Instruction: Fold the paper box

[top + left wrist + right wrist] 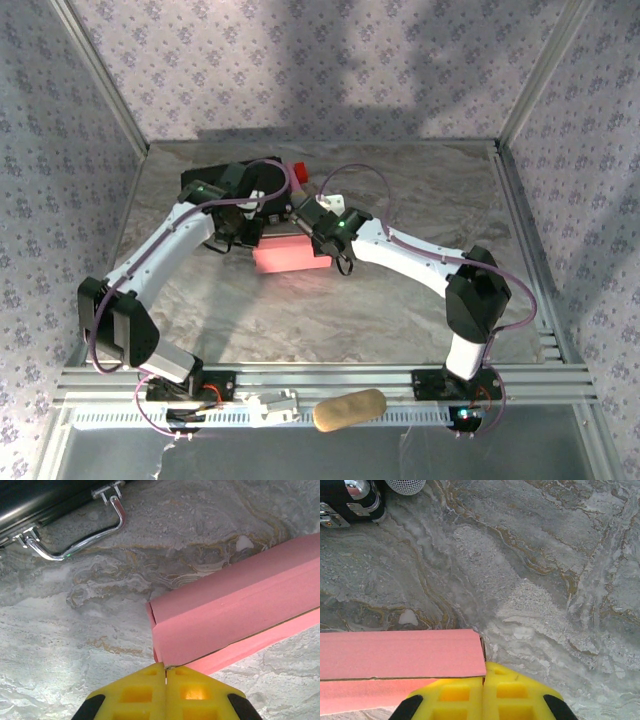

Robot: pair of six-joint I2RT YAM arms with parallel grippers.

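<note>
The paper box [290, 257] stands partly folded in the middle of the marbled table [420, 200], with an arm reaching in at each end. At its left end the left gripper [165, 670] has its yellow fingers pressed tight together, tips right against the box's corner. At the other end the right gripper [483, 670] is closed the same way, just under the edge of the top panel. I can't tell whether either one has a flap pinched. Behind the pink box sits a black box [215, 185] with a silver handle [85, 540].
</note>
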